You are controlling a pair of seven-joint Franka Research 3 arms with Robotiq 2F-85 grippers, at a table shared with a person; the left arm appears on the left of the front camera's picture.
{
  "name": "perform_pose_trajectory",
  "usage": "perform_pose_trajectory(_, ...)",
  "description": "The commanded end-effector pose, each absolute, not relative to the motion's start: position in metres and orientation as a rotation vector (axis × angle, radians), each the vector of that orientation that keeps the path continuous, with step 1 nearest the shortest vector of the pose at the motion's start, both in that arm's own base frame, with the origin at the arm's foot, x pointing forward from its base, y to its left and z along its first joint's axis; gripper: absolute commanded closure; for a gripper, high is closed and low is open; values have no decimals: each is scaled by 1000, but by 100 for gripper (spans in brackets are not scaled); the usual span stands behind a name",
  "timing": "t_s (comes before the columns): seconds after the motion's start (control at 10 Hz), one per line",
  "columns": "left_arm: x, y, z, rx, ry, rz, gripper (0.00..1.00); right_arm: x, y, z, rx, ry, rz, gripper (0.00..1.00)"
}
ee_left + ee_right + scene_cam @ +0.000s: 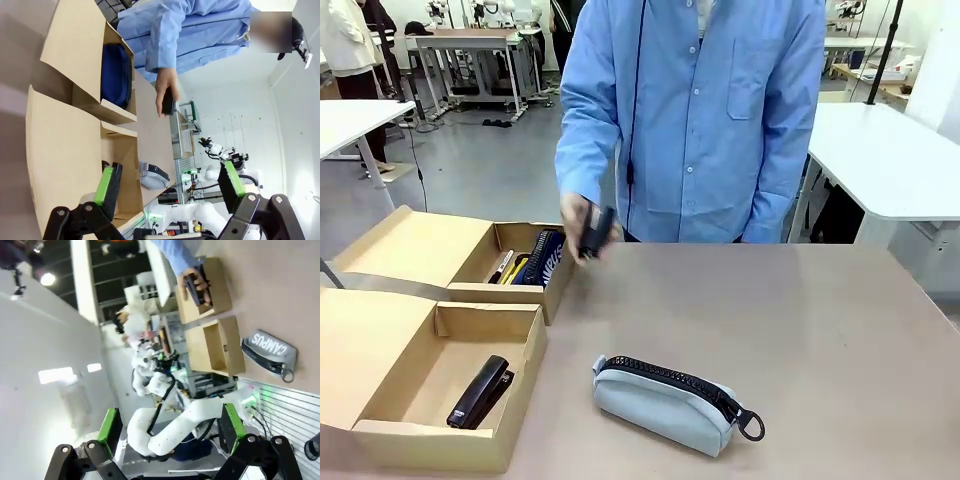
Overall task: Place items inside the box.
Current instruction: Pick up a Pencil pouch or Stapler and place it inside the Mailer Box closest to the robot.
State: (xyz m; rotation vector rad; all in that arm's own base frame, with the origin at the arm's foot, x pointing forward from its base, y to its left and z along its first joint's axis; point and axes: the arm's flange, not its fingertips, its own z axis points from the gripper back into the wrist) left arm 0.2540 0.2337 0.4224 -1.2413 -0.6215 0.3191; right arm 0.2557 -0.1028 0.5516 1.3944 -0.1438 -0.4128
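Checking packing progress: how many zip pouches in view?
2. The light grey CAMPUS pouch lies on the table; the navy pouch sits in the far box. More could be hidden inside it.

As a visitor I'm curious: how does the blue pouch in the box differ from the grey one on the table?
The navy pouch is dark blue; the grey pouch is pale. The navy pouch stands on edge inside the far box; the grey pouch lies alone on the table. Both carry white lettering.
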Motion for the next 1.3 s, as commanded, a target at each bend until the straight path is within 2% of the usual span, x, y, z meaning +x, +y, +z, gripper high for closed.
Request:
perform_pose_trajectory(0.0, 254, 232, 423, -1257, -649, 303, 0, 261, -135, 499, 1502, -19, -201, 0)
perform_pose_trajectory(0.2, 254, 232, 423, -1257, -649, 303, 0, 241, -142, 460, 1440, -3, -197, 0)
perform_pose_trajectory(0.3, 254, 232, 423, -1257, -649, 303, 0, 246, -126, 449, 1315, -38, -360, 0)
perform_pose_trajectory(0.4, 254, 232, 423, -1257, -649, 303, 0, 243, -144, 473, 1517, -27, -251, 0)
perform_pose_trajectory(1.2, 254, 232, 423, -1257, -649, 303, 0, 243, -144, 473, 1517, -27, -251, 0)
